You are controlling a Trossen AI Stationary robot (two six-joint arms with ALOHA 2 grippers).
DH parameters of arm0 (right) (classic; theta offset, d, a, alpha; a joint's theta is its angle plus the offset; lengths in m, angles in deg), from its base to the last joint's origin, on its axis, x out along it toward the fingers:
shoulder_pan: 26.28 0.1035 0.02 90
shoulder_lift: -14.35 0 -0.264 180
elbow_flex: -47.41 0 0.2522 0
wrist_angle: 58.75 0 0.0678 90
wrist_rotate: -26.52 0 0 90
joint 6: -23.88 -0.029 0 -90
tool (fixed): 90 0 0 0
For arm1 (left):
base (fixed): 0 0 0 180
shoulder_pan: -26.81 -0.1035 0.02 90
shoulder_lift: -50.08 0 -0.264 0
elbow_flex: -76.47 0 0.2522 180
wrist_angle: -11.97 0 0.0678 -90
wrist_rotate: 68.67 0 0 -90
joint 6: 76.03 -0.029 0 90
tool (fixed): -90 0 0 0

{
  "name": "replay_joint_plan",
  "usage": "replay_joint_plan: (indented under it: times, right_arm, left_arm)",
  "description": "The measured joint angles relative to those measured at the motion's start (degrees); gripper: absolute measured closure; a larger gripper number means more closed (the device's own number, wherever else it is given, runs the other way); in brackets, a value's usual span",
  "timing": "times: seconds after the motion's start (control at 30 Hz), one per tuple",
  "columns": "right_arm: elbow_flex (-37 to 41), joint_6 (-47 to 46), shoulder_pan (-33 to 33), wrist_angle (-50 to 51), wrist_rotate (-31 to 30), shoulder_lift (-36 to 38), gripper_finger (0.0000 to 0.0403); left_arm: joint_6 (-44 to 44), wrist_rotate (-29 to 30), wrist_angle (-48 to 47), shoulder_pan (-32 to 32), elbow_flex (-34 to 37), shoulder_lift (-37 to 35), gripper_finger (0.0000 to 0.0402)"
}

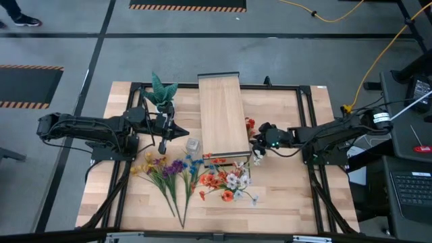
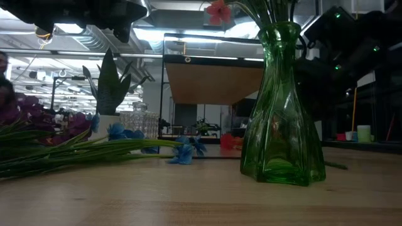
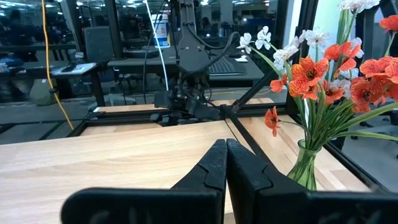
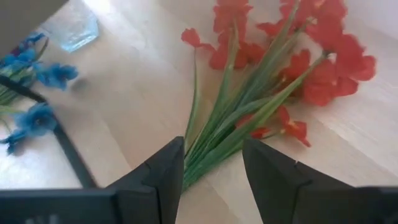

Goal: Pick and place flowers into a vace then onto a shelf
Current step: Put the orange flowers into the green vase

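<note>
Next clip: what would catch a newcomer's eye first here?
The tall green glass vase filling the low view, stems rising from its mouth. Then the loose bright artificial flowers fanned over the near tabletop, in front of the long pale wood shelf. The right gripper stands open above red-orange flower stems.

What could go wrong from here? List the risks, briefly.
1. The open fingers of the right gripper are still short of the green stems of the red-orange flowers; moving in could snag them.
2. The tall green glass vase holds a spreading bunch; a nudge may tip it.
3. Loose blue flowers lie near its base and could catch when it is moved.
The left gripper rests shut beside the pale wooden shelf.
</note>
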Motion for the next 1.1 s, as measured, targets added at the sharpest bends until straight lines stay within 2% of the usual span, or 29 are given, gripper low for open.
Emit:
replay_joint_plan:
  times: [0.17, 0.43, 1.1]
  right_arm:
    - [0.0, -2.21, -0.02, -1.04, -3.49, -2.8, 0.0236]
    - [0.0, -4.95, -0.47, -6.9, -3.42, -10.57, 0.0236]
    - [-0.17, -6.57, -0.96, -16.33, -2.02, -19.92, 0.0236]
  left_arm:
    - [0.0, 0.0, 0.0, 0.0, -0.01, 0.0, 0.0398]
    - [0.0, 0.0, 0.0, 0.0, -0.01, -0.02, 0.0398]
    - [-0.02, 0.0, -0.21, -0.02, -0.01, 0.0, 0.0398]
